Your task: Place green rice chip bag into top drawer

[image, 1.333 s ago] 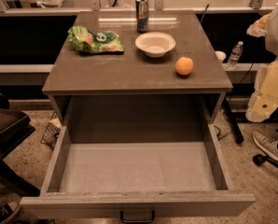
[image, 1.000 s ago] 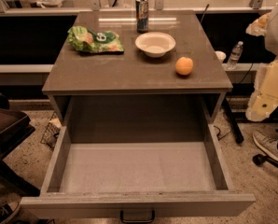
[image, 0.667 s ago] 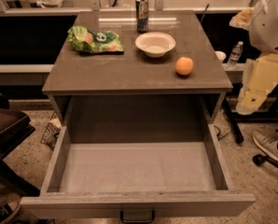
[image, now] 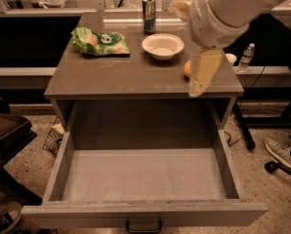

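The green rice chip bag [image: 100,42] lies flat on the back left of the table top [image: 111,74]. The top drawer [image: 55,172] is pulled wide open below the table's front edge, with a bare bottom and a dark handle [image: 143,225] at its front. My white arm [image: 223,9] reaches in from the upper right. My gripper [image: 203,74] hangs as a pale blurred end over the table's right front corner, far right of the bag and holding nothing that I can see.
A white bowl [image: 162,45] and a dark can [image: 149,9] stand at the back middle. An orange fruit [image: 186,69] is partly hidden behind the arm. A water bottle [image: 246,57] stands right of the table. A person's shoe [image: 282,152] is on the floor.
My arm has swung in from the right edge of the view, up and to the left, and now hangs over the table's right side and covers part of the orange. Bag and drawer are unmoved.
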Available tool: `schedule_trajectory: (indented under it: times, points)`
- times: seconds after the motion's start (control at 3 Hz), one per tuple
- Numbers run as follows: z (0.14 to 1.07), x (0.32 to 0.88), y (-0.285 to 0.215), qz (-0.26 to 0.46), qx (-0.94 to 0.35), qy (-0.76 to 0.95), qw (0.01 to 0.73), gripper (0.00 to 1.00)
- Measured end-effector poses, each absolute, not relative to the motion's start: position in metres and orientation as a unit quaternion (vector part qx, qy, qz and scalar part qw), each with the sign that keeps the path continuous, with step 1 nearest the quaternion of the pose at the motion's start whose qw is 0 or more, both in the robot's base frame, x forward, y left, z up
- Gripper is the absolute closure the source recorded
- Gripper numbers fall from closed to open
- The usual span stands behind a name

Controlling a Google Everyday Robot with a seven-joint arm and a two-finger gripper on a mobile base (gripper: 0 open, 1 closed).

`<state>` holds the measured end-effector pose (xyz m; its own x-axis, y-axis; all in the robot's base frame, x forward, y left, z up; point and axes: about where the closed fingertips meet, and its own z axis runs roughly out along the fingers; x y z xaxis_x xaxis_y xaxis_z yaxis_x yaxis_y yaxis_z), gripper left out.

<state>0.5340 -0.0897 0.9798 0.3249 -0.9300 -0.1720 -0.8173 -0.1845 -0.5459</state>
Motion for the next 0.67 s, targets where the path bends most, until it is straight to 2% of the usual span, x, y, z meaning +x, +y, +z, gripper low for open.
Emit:
schedule_trajectory:
  times: [0.33,0.67]
  points:
    - [0.9773,0.5579,-0.0354,-0.117,-0.781,0.522,0.322,0.0]
    - [0.9817,0.5626,-0.0278,-0.123,-0.779,0.516,0.334,0.0]
